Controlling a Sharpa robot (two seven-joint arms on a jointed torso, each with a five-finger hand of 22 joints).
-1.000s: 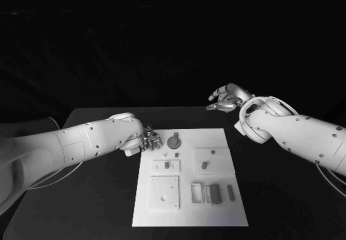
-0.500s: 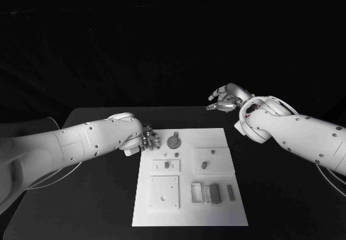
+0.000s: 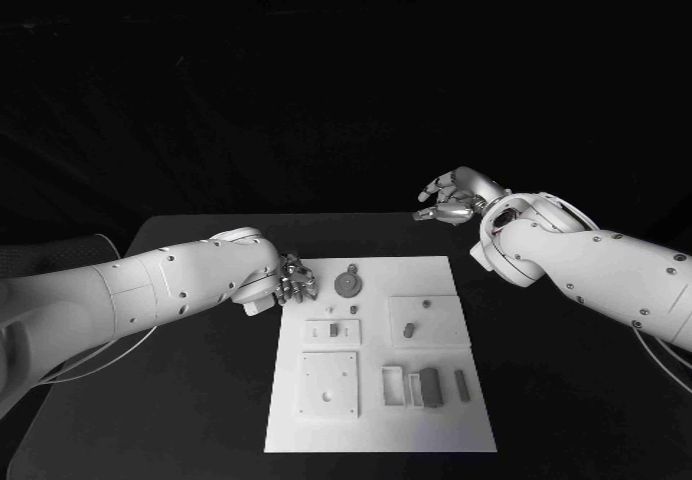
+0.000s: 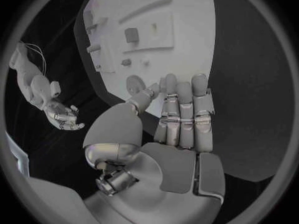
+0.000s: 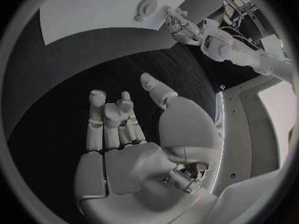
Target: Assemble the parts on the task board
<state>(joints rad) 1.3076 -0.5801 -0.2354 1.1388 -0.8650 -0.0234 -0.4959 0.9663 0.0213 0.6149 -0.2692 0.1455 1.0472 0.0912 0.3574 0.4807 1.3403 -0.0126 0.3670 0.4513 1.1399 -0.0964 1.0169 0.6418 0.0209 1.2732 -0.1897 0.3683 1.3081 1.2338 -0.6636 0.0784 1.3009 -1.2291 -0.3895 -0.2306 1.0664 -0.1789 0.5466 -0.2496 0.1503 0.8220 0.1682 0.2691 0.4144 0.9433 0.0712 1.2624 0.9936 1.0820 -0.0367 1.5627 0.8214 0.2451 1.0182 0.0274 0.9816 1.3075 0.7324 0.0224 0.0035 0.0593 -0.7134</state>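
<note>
The white task board (image 3: 378,400) lies in the middle of the black table, with small grey parts on it. A round disc part (image 3: 348,284) sits near its far edge, and a small peg (image 3: 353,268) lies just in front of the disc. My left hand (image 3: 296,280) hovers at the board's far left corner, left of the disc. Its fingers (image 4: 181,109) are stretched out side by side with nothing in them, over the board's edge (image 4: 187,45). My right hand (image 3: 450,197) is raised beyond the table's far right, open and empty (image 5: 121,124).
Raised square plates (image 3: 330,383) on the board carry small pieces (image 3: 410,328). Several long bars (image 3: 428,383) lie near its front right. Bare black table surrounds the board on all sides.
My left arm has shifted slightly, with its hand still at the board's far left corner. The right arm and the parts have not moved.
</note>
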